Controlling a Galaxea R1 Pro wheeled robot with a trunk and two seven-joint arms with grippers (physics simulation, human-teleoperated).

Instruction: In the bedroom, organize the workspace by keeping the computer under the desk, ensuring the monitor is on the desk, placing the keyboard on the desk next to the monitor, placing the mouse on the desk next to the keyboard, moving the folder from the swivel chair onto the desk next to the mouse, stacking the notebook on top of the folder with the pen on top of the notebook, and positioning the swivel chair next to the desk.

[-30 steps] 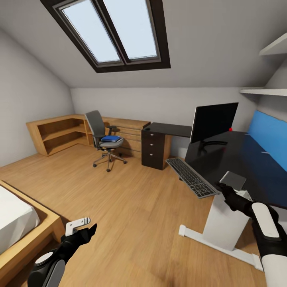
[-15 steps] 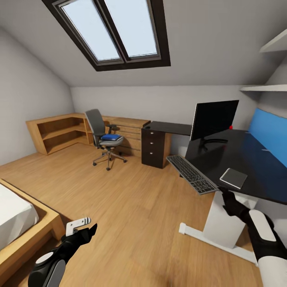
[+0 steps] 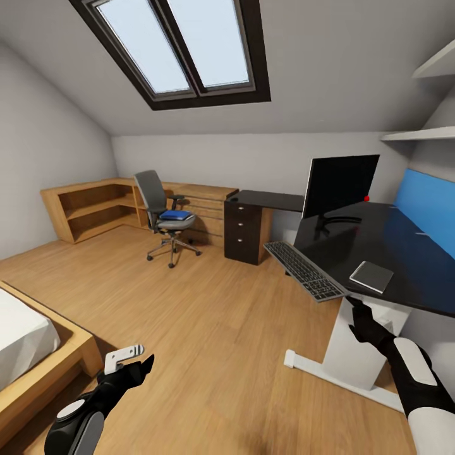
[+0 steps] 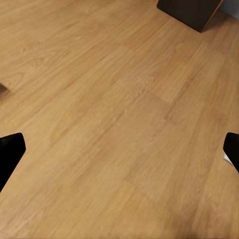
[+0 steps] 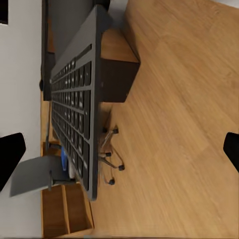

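The black-topped desk (image 3: 385, 240) carries the monitor (image 3: 341, 186), the silver keyboard (image 3: 303, 272) overhanging its near edge, and the thin grey notebook (image 3: 371, 276). My right gripper (image 3: 355, 311) hangs open just below the desk edge by the white leg, apart from the notebook. In its wrist view the keyboard (image 5: 74, 109) is seen at a slant between the spread fingertips (image 5: 10, 159). The swivel chair (image 3: 151, 196) stands far off by the wood cabinets with the blue folder (image 3: 175, 215) on its seat. My left gripper (image 3: 129, 361) is open, low over bare floor (image 4: 119, 124). Computer, mouse and pen are out of view.
A black drawer unit (image 3: 243, 234) stands at the desk's far end. Low light-wood cabinets (image 3: 95, 208) line the back wall. A bed corner (image 3: 38, 354) sits at the near left. A blue panel (image 3: 430, 215) backs the desk, with a small red dot (image 3: 366, 198) by the monitor.
My right gripper has drawn back from the notebook's near edge and dropped below the desk top. The notebook stays on the desk. The left arm has not moved.
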